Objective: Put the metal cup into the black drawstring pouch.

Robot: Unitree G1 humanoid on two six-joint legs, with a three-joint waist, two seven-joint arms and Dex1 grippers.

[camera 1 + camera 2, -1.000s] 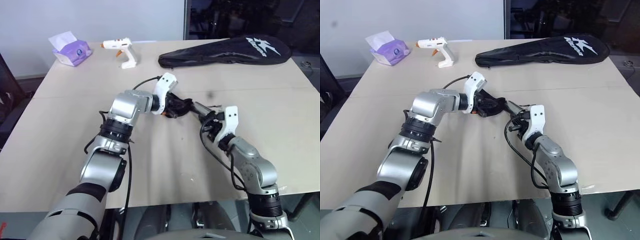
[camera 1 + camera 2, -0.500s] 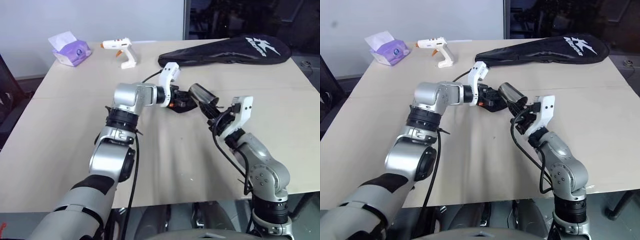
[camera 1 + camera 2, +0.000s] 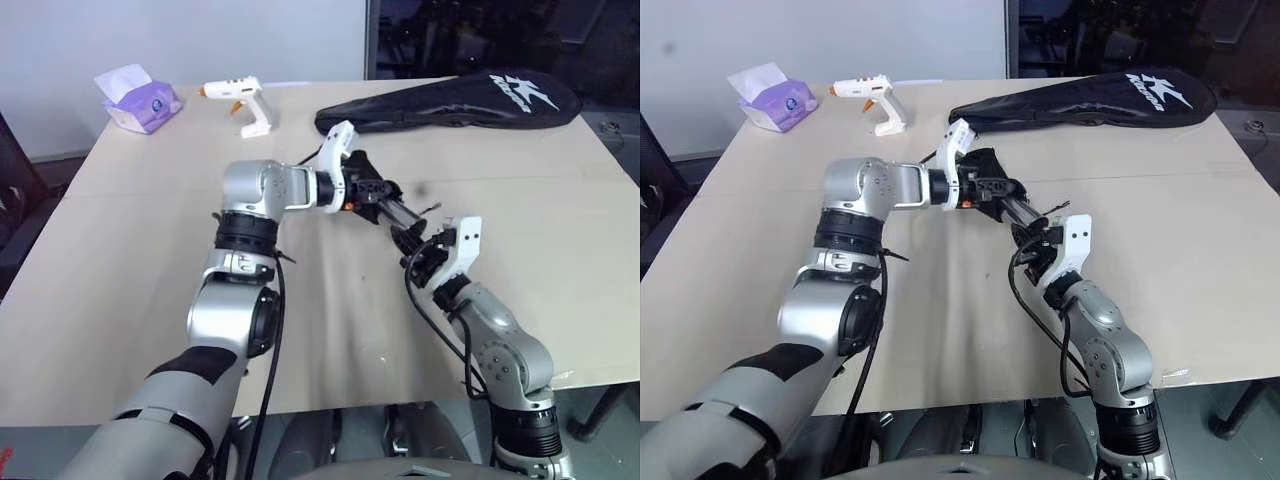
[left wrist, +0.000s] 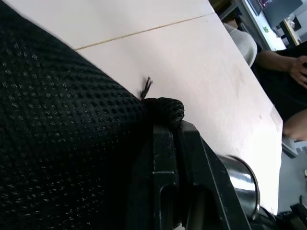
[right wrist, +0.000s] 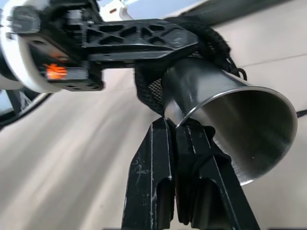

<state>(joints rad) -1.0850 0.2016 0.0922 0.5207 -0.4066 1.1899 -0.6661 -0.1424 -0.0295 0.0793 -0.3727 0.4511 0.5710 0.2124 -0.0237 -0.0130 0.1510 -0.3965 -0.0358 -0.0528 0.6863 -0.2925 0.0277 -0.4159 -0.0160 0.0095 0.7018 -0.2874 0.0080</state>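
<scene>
Here the metal cup sits above the middle of the worktop, lifted clear of the surface, its closed end pushed into the mouth of the black drawstring pouch and its open rim pointing back toward five o'clock. In the right wrist view the black mesh of the pouch wraps the far end of the cup, while most of the shiny wall is bare.

The left arm reaches in from seven o'clock, bends at the elbow and runs toward three o'clock, wrist tipped slightly down. The left pincer is clenched on the pouch's fabric at its mouth; in the left wrist view the black fingers pinch a gathered fold of mesh, with the cup's rim gleaming just beyond them.

The right arm rises from five o'clock, forearm aimed toward eleven o'clock, roughly level. The right pincer is clamped on the cup's rim, one finger against the wall at the open end, fingers close together.

Farther out, a long black racket case lies at one o'clock, a white glue gun at eleven o'clock, and a purple tissue pack at ten o'clock, all well apart from the cup.
</scene>
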